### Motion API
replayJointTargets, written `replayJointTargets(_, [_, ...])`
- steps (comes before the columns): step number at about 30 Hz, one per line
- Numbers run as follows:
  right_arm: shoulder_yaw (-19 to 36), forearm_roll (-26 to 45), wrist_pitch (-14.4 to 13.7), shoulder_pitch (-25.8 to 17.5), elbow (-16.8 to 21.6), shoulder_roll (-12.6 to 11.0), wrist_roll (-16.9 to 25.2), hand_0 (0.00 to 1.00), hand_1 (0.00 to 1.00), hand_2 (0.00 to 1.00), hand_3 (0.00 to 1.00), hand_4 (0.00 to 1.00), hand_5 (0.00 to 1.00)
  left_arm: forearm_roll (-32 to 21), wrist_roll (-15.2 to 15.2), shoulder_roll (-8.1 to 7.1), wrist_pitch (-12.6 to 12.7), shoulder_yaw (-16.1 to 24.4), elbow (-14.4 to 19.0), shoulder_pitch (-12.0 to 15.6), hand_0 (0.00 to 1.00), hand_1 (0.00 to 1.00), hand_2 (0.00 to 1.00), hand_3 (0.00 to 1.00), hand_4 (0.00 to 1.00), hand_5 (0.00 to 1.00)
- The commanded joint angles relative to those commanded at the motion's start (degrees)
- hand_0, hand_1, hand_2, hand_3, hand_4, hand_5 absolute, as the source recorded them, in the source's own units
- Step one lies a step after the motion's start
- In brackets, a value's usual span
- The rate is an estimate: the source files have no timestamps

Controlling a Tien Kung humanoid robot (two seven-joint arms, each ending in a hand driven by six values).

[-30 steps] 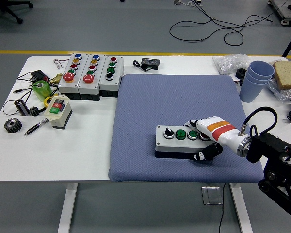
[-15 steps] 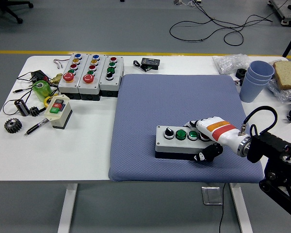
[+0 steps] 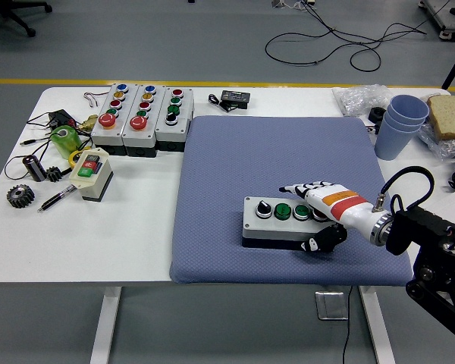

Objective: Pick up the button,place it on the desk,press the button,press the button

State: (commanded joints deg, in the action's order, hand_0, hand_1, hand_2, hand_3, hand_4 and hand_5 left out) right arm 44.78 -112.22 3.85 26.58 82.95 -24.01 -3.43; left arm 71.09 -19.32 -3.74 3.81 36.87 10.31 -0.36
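Done: we are seeing the button box (image 3: 284,221) lying on the blue mat (image 3: 235,159).
Hand: our right hand (image 3: 316,199) is hovering over it, fingers spread, gripping nothing.
Left: pressing.

Blue mat (image 3: 273,152): woven cloth, matt, fine-textured. Button box (image 3: 284,221): grey plastic lid, glossy caps. Right hand (image 3: 322,208): smooth white plastic shell. Table (image 3: 83,235): smooth white. Cups (image 3: 400,125): blue plastic, matt.

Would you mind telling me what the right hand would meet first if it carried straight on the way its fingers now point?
The right hand points left over the button box. Going straight on, it would likely pass above the box's buttons and meet only the blue mat; its height is unclear.
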Motion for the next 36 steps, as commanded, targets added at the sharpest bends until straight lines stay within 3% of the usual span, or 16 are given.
replayJointTargets(6, [0.8,0.1,0.2,0.0,2.1,-0.3,-0.3,0.998,0.931,0.998,0.998,0.977,0.281,0.4,-0.1,-0.02,0.1,0.3,0.0,0.0,0.457,0.604,0.756,0.737,0.509,0.808])
replayJointTargets(10, [1.7,-0.3,2.3,-0.5,6.3,-1.4,-1.4,0.998,0.931,0.998,0.998,0.977,0.281,0.6,-0.4,-0.11,0.3,0.1,0.0,-0.2,0.457,0.604,0.756,0.737,0.509,0.808])
replayJointTargets(14, [3.5,-0.7,2.8,-1.5,10.2,-2.5,-2.0,0.998,0.935,0.998,0.998,0.973,0.281,0.3,-0.5,-0.11,0.6,-0.4,0.0,-0.1,0.458,0.601,0.754,0.736,0.509,0.809])
replayJointTargets(17, [5.3,-1.2,1.3,-2.4,12.8,-3.3,-2.1,0.998,0.935,0.998,0.998,0.973,0.281,0.4,-0.5,-0.08,0.7,-0.2,0.0,-0.1,0.458,0.601,0.754,0.736,0.509,0.809])
replayJointTargets(19, [6.4,-1.5,0.0,-3.1,14.0,-3.9,-1.8,0.939,0.881,0.958,0.998,0.983,0.299,0.4,-0.5,-0.08,0.8,-0.3,0.0,0.0,0.453,0.599,0.753,0.736,0.51,0.808])
replayJointTargets(23, [8.2,-1.0,-5.1,-4.4,15.9,-5.0,-0.8,0.939,0.881,0.958,0.998,0.983,0.299,0.2,-0.4,-0.07,1.0,-0.4,0.0,0.1,0.453,0.599,0.753,0.736,0.51,0.808])
replayJointTargets(24, [8.9,-0.7,-6.3,-5.0,16.4,-5.4,-0.2,0.718,0.687,0.78,0.917,0.92,0.273,0.0,-0.5,-0.07,1.0,-0.5,0.0,0.1,0.453,0.599,0.751,0.736,0.51,0.808])
replayJointTargets(29, [10.8,0.3,-11.3,-6.8,17.1,-6.6,2.4,0.718,0.687,0.78,0.917,0.92,0.273,-0.2,-0.5,0.02,0.8,-0.5,0.0,0.3,0.453,0.599,0.751,0.736,0.51,0.808])
replayJointTargets(30, [11.0,0.7,-12.2,-7.0,17.1,-6.7,2.9,0.231,0.194,0.429,0.744,0.808,0.238,-0.2,-0.5,0.03,0.8,-0.5,0.0,0.3,0.454,0.598,0.75,0.736,0.507,0.808])
replayJointTargets(35, [11.3,1.1,-14.2,-8.3,17.5,-7.6,4.1,0.231,0.194,0.429,0.744,0.808,0.238,-0.1,-0.5,0.09,0.6,-0.5,0.0,0.3,0.454,0.598,0.75,0.736,0.507,0.808])
replayJointTargets(36, [11.3,1.0,-14.0,-8.7,17.7,-7.8,3.9,0.011,0.002,0.237,0.65,0.782,0.239,0.0,-0.5,0.13,0.6,-0.3,0.0,0.3,0.452,0.597,0.748,0.736,0.504,0.806])
